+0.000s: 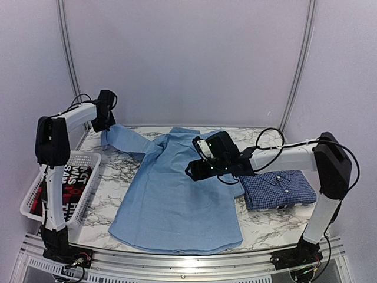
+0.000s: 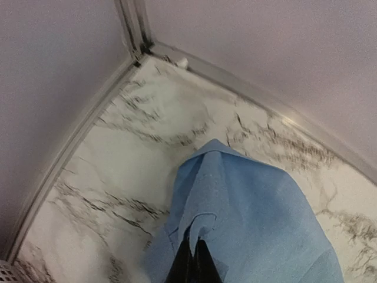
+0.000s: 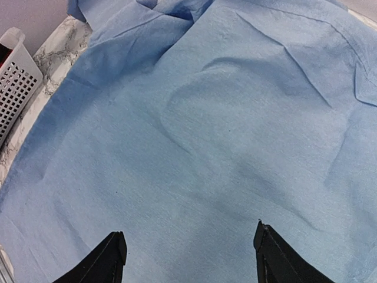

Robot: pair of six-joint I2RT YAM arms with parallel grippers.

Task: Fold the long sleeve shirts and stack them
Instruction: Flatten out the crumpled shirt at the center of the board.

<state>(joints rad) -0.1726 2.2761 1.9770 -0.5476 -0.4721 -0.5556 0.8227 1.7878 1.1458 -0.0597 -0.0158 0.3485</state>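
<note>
I find the left gripper (image 2: pixel 191 259) clamped on the sleeve end of the light blue shirt (image 1: pixel 177 194), which lies spread on the marble surface (image 1: pixel 268 227). The right gripper (image 3: pixel 189 231) hovers over its middle, jaws wide, holding nothing. The dark checked shirt (image 1: pixel 278 188) lies folded at right.

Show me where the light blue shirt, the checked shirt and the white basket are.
light blue shirt (image 1: pixel 177 200), top view, flat body.
checked shirt (image 1: pixel 280 190), top view, folded front.
white basket (image 1: pixel 87 155), top view, far rim.
</note>
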